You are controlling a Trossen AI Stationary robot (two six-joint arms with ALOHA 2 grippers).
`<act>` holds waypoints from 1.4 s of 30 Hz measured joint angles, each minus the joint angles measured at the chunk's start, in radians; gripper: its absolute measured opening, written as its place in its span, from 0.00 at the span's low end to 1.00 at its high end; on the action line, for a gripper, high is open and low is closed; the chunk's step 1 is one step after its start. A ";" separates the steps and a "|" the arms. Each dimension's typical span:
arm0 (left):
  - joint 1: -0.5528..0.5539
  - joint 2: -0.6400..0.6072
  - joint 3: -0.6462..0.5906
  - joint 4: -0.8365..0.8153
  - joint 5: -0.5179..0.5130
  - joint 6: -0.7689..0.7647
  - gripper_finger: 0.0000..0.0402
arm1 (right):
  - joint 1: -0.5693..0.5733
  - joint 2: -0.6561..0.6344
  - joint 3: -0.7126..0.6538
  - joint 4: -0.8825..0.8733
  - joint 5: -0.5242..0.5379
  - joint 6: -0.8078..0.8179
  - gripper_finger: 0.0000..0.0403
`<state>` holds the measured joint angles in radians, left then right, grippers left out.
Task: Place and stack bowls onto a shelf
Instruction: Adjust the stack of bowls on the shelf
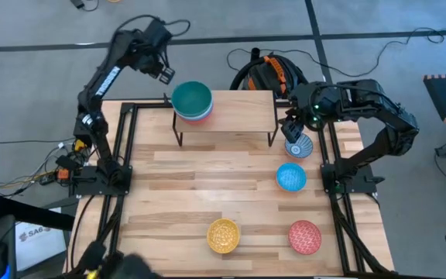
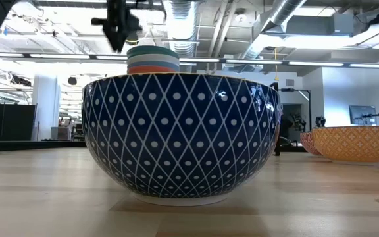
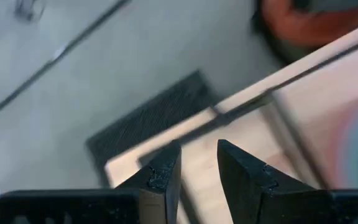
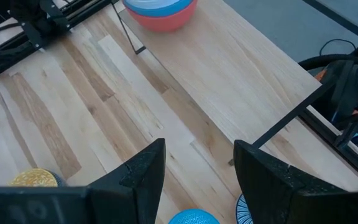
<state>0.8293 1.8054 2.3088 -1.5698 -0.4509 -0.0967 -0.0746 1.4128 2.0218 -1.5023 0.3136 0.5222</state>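
Round glossy bowls (image 1: 191, 101) stacked; plank shelf (image 1: 238, 108).

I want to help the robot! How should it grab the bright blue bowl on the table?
Probably by the rim. The bright blue bowl sits upright with its mouth open to the top, so a hand could come straight down and pinch one finger inside the wall, one outside. The right hand hovers open nearby, by the blue-and-white patterned bowl, so the side toward the shelf seems easiest.
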 joint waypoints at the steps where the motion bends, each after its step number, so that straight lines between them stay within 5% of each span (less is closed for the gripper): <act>1: -0.020 -0.017 0.021 0.001 0.019 0.011 0.22 | 0.000 0.000 0.000 0.001 0.001 -0.003 0.53; 8: -0.288 -0.231 -0.088 0.099 0.152 0.011 0.22 | 0.017 -0.010 0.000 0.041 0.028 -0.033 0.53; 15: -0.702 -0.518 -0.684 0.539 -0.051 -0.154 0.14 | 0.051 -0.029 0.000 0.091 0.035 -0.025 0.53; 20: -0.856 -0.636 -1.105 0.905 -0.257 -0.370 0.08 | 0.119 -0.032 0.000 0.148 0.082 0.021 0.53; 25: -0.908 -0.648 -1.371 1.223 -0.481 -0.455 0.01 | 0.171 -0.031 0.000 0.153 0.146 0.082 0.53; 31: -0.870 -0.612 -1.561 1.557 -0.505 -0.430 0.01 | 0.194 -0.031 0.000 0.149 0.158 0.125 0.53; 42: -0.820 -0.522 -1.609 1.618 -0.499 -0.441 0.01 | 0.203 -0.031 0.000 0.134 0.159 0.125 0.53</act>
<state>0.0096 1.2835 0.6998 0.0484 -0.9495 -0.5381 0.1279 1.3815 2.0220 -1.3683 0.4725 0.6471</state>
